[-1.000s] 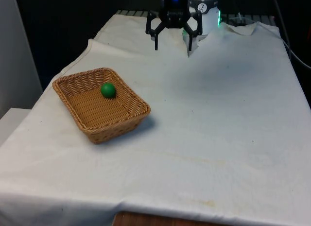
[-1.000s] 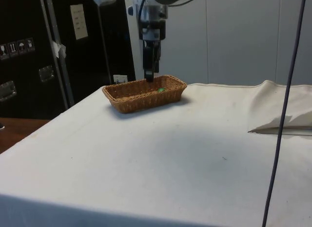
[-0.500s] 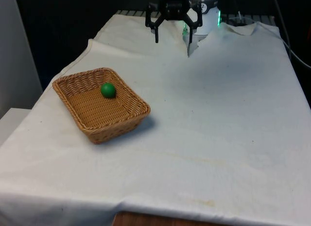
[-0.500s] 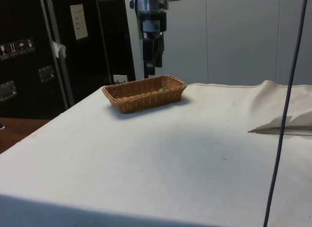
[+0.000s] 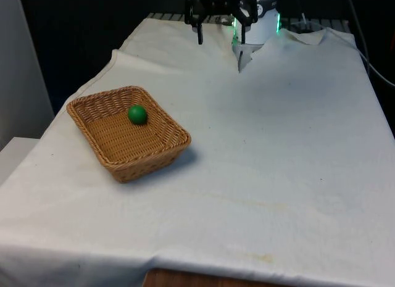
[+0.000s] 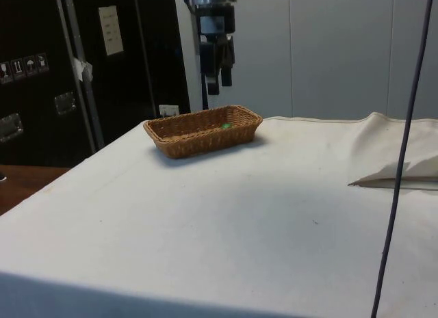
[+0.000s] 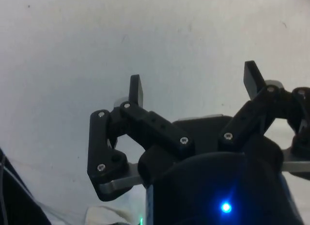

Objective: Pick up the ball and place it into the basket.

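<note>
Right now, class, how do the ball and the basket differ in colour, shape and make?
The ball is green, while the basket is tan. The ball is round and smooth; the basket is rectangular, open-topped and woven. The ball is much the smaller and lies inside the basket, near its far wall in the front view. Both rest still on the white cloth side of the table, away from the gripper.

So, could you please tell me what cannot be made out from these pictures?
- Ball, side view: just a green speck; the basket wall hides most of it.
- Basket floor, side view: hidden behind the near wall.
- Arm above the gripper, front view: cut off by the picture's top edge.
- Height of the gripper above the cloth: cannot be judged exactly.
</note>
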